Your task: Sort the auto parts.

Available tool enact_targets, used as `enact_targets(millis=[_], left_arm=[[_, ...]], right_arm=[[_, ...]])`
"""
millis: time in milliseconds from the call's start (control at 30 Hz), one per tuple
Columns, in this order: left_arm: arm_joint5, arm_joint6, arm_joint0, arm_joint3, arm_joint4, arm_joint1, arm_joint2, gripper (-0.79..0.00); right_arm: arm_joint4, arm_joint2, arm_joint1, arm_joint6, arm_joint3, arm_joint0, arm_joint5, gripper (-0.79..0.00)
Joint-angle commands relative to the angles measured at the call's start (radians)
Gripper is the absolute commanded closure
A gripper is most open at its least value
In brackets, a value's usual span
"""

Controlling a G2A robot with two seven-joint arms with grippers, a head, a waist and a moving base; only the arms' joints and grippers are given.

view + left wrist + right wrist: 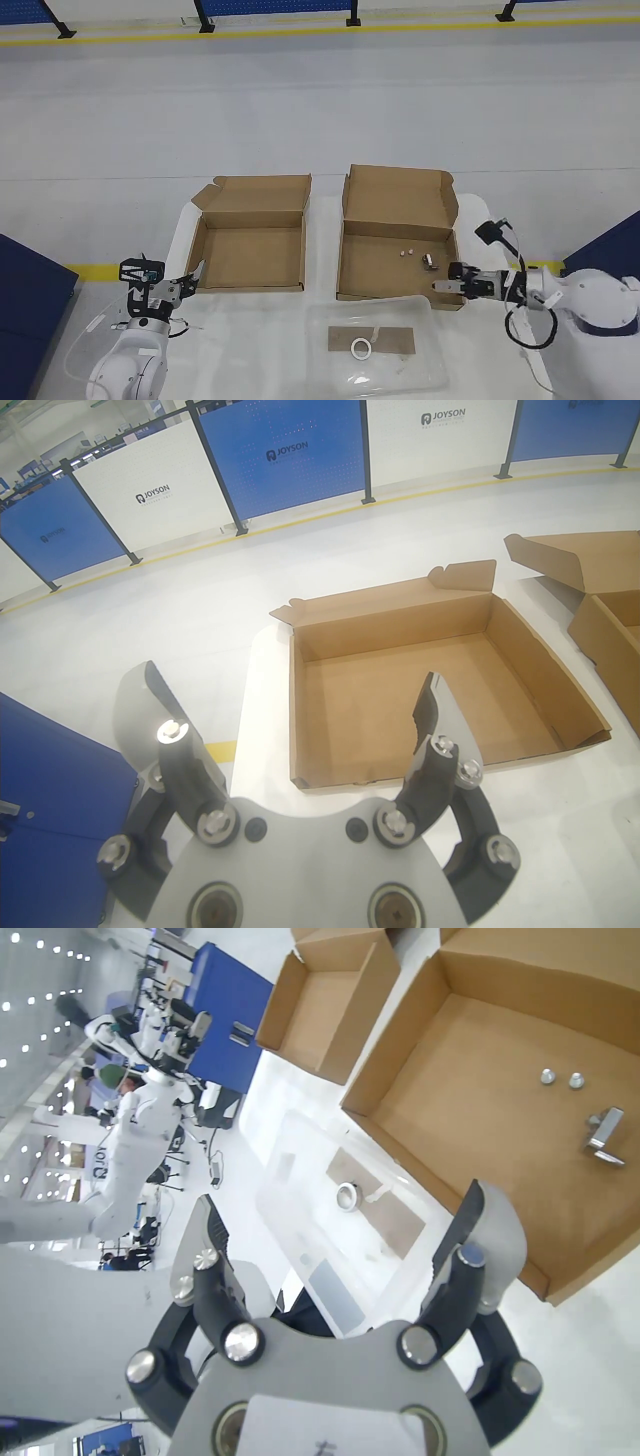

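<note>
Two open cardboard boxes stand side by side. The left box is bare inside. The right box holds two small silver studs and a metal angle bracket. A white ring lies in a clear plastic tray in front of the boxes. My left gripper hangs open beside the left box's near left corner, holding nothing. My right gripper is open at the right box's near right corner, nothing in it.
A strip of brown card lies under the ring in the tray. Both box lids lie folded back at the far side. Blue panels flank the white table at both ends.
</note>
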Motion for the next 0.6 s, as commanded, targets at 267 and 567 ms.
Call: enact_targets(millis=[267, 567], left_arm=[[0.000, 0.000, 0.000, 0.000, 0.000, 0.000, 0.000, -0.785], [0.000, 0.000, 0.000, 0.000, 0.000, 0.000, 0.000, -0.785]], right_arm=[[0.285, 0.019, 0.031, 0.055, 0.026, -0.028, -0.031, -0.785], [0.285, 0.019, 0.031, 0.055, 0.026, -0.028, -0.031, -0.785]])
